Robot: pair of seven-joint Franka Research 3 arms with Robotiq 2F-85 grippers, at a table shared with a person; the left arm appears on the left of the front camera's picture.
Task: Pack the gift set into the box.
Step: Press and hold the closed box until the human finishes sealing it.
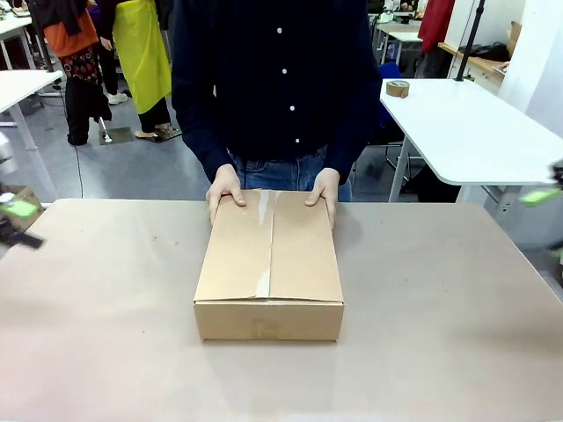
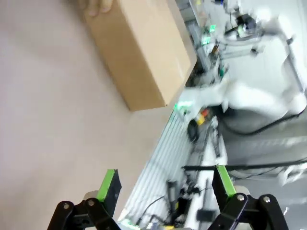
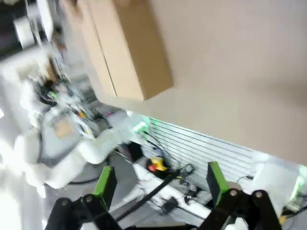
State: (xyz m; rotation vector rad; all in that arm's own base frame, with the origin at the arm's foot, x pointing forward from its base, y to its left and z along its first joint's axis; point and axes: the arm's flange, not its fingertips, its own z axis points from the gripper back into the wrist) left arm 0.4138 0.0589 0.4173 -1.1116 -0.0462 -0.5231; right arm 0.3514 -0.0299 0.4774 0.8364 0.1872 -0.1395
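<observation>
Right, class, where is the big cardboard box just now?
In the front view the box sits closed at the middle of the table, the person's hands on its far corners.

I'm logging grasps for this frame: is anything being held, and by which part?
The left tool and right tool are open and empty. The person's two hands hold the box by its far end.

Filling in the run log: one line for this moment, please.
box: closed, not taped | person's hands: on its far edge | left claw: open, empty | right claw: open, empty
</observation>
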